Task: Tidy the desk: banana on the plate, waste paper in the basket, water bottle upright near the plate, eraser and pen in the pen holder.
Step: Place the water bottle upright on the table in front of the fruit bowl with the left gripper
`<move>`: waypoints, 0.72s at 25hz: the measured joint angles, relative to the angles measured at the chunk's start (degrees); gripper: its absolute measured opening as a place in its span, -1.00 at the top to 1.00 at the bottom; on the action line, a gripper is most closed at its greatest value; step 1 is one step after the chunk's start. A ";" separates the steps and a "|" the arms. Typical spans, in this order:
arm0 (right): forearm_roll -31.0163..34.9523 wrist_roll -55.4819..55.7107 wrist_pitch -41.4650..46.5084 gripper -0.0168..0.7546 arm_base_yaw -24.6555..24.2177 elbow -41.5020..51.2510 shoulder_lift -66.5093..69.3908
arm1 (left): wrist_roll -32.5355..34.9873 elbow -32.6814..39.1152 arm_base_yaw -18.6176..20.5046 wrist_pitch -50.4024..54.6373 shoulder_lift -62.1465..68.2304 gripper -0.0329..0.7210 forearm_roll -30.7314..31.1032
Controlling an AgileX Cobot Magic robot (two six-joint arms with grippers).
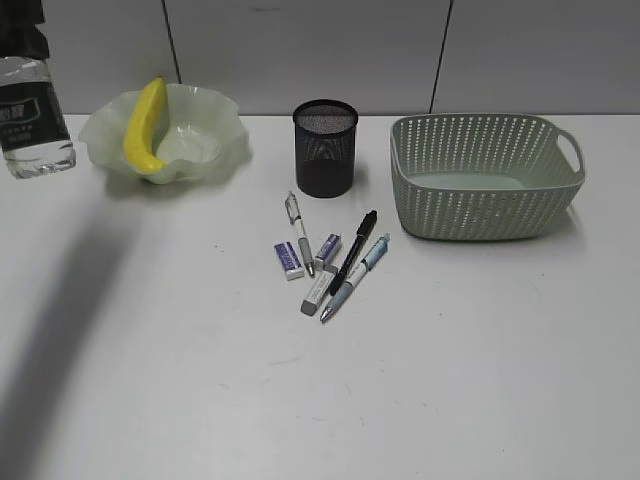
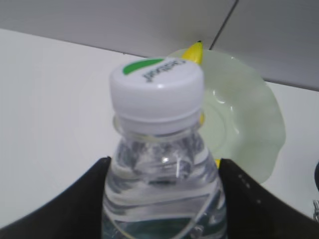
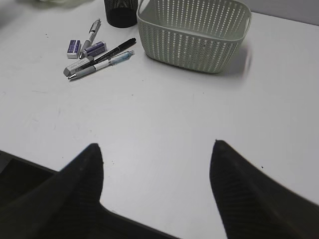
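My left claw (image 2: 162, 199) pinches the water bottle (image 1: 30, 115) upright at far left, beside the plate (image 1: 225, 135) (banana (image 1: 145, 125) inside). Risk: a skewed release topples it. Right claw (image 3: 157, 164) spread, empty.

Grey panelled wall (image 1: 300, 50) running along far edge of worktop, meeting it in straight line. Thin dark seams (image 1: 172, 40) dividing wall into broad panels, each seam leaning slightly off vertical. White tabletop (image 1: 450, 380) filling rest of view, matte, showing few faint scuffs toward middle and near edge. Soft even light falling from above. Broad diffuse shadow (image 1: 70, 330) lying across near left corner, stretching toward far left edge. Floor, windows, other furniture not showing.
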 joint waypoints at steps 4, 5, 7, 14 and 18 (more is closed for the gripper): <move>0.00 0.00 0.00 -0.42 0.00 0.00 0.00 | 0.05 15.00 -2.13 -18.14 -6.24 -0.33 0.42; 0.00 0.00 0.00 -0.42 0.00 0.00 0.00 | 0.12 19.50 -2.63 -24.86 -7.67 -0.33 1.10; 0.00 0.00 0.00 -0.42 0.00 0.00 0.00 | 0.20 27.34 -4.14 -39.40 -9.19 -0.33 1.22; 0.00 0.00 0.00 -0.42 0.00 0.00 0.00 | 0.20 39.64 -6.52 -66.04 -2.19 -0.33 5.98; 0.00 0.00 0.00 -0.42 0.00 0.00 0.00 | 0.22 39.54 -6.52 -73.89 4.32 -0.33 12.15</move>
